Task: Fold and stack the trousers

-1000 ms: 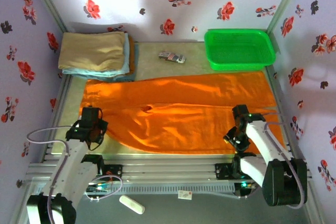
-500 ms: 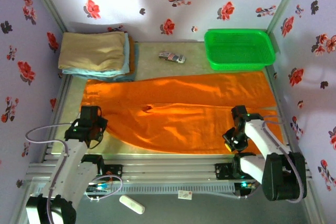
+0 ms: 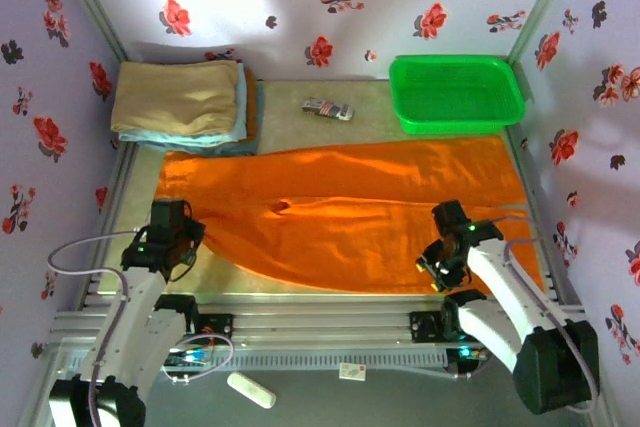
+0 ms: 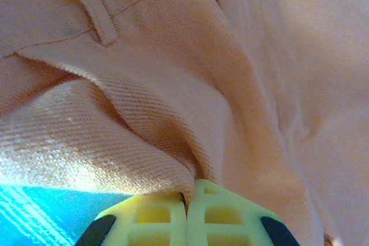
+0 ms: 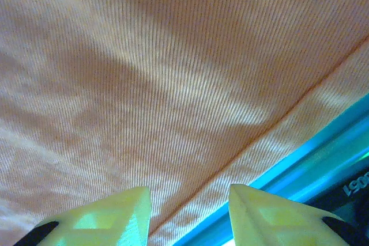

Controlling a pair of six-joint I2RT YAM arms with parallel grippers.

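1. Since a second ago the right gripper (image 3: 437, 265) has slid leftward along the near edge of the trousers (image 3: 340, 212). The left gripper (image 3: 172, 245) has edged slightly toward the far side at the waist end. The cloth itself lies much as it did.
2. The trousers are spread flat across the table (image 3: 290, 119), waist to the left and both legs running to the right. They cover most of the width between the two arms and the things at the back.
3. In the left wrist view the left gripper (image 4: 186, 197) has its fingers (image 4: 155, 214) pressed together. A ridge of orange cloth is nipped between the tips, and soft folds fan away from the pinch.
4. In the right wrist view the right gripper (image 5: 189, 195) has its jaws partly open and holds nothing. It hangs close over the leg cloth, where a stitched seam runs diagonally under the gap. The table's edge shows just past the hem, at the lower right.
5. In the far left corner a tan folded cloth (image 3: 178, 95) lies on a light blue folded cloth (image 3: 243, 109), just beside the waist.
6. A green basket (image 3: 457, 61) sits in the far right corner, near the far leg.
7. A small packet (image 3: 328, 108) lies on the bare table between stack and basket.
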